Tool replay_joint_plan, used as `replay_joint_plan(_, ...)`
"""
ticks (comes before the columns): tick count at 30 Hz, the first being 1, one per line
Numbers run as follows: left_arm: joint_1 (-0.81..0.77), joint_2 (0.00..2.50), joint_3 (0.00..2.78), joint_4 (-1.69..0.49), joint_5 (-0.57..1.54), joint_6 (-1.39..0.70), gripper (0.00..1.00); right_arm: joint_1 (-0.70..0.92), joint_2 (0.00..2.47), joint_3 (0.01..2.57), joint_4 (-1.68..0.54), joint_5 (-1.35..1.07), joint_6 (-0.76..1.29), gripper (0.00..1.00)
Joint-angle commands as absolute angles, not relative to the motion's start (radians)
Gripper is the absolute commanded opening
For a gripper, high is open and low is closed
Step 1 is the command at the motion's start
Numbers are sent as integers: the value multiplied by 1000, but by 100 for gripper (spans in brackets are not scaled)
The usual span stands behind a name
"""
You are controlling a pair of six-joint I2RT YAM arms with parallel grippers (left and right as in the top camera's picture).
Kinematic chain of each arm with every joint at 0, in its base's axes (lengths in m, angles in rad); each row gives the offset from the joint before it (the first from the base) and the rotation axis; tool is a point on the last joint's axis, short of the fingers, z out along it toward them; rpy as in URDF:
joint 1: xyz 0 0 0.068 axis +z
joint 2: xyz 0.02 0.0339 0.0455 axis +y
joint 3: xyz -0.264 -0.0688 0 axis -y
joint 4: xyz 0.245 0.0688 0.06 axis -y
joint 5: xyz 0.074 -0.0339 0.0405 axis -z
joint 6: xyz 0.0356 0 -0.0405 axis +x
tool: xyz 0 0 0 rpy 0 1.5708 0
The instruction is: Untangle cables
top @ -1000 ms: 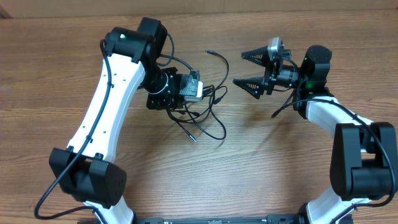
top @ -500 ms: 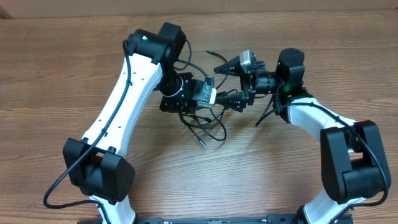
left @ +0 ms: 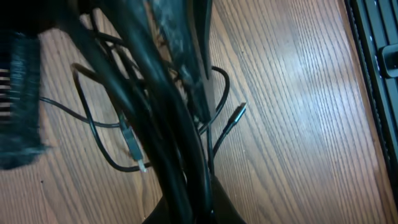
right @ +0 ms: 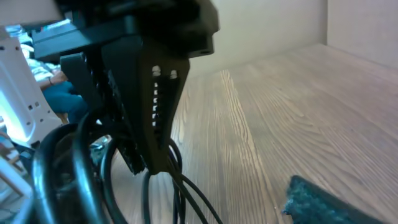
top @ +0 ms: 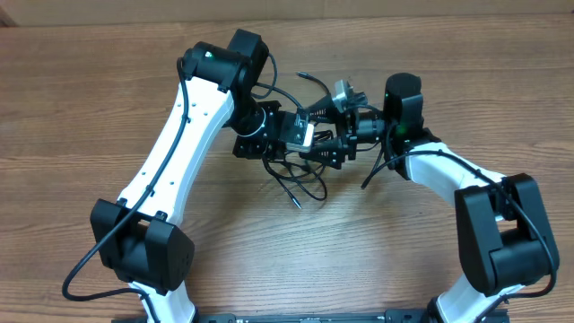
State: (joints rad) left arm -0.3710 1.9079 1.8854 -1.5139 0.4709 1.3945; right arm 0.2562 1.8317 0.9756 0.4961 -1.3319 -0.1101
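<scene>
The cables (top: 303,182) are a tangle of thin black cords at the table's middle, with one plug end reaching back (top: 300,75). My left gripper (top: 296,151) is shut on a bunch of them. In the left wrist view the cords (left: 127,134) run out of the jaws and hang over the wood, with a loose plug (left: 238,112) to the right. My right gripper (top: 316,133) is open, its fingers either side of the left gripper's tip. In the right wrist view the cords (right: 189,190) hang under the left finger (right: 152,93). One right pad (right: 339,202) shows at lower right, touching nothing.
The two arms meet close together over the wooden table (top: 430,251). The right arm's own thicker black wire (top: 381,166) hangs beside its wrist. The table's front edge holds the arm bases (top: 314,316).
My left gripper carried the cable bunch right, then slowed. My right gripper moved left, and its open fingers now straddle the left gripper's tip and the cords.
</scene>
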Motion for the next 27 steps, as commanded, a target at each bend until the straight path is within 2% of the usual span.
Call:
replay_joint_plan(1,-372,1909,1887,-1506,545,1428,4,276,1808,983,476,-1283,-107,73)
replay_joint_plan(8,-363,1909,1887,-1507,551,1427,4,275,1808,983,440,-1246,-110,18)
replay_joint_plan(11,-360,1909,1887,-1509,551,1424,4,274,1808,983,443,-1233,-110,4)
replay_joint_plan(13,-357,1909,1887,-1509,550,1425,5,274,1808,983,443,-1230,-110,4)
replay_joint_plan(14,-358,1909,1887,-1508,543,1424,14,274,1808,983,443,-1224,-110,4)
replay_joint_plan(15,-358,1909,1887,-1509,537,1424,49,272,1808,983,443,-1216,-110,4)
replay_joint_plan(16,-358,1909,1887,-1510,530,1423,97,268,1808,983,443,-1203,-110,4)
replay_joint_plan(17,-358,1909,1887,-1510,516,1407,100,263,1808,983,443,-1186,-109,4)
replay_joint_plan(27,-296,1909,1887,-1517,446,1292,100,136,1808,983,451,-1107,-48,4)
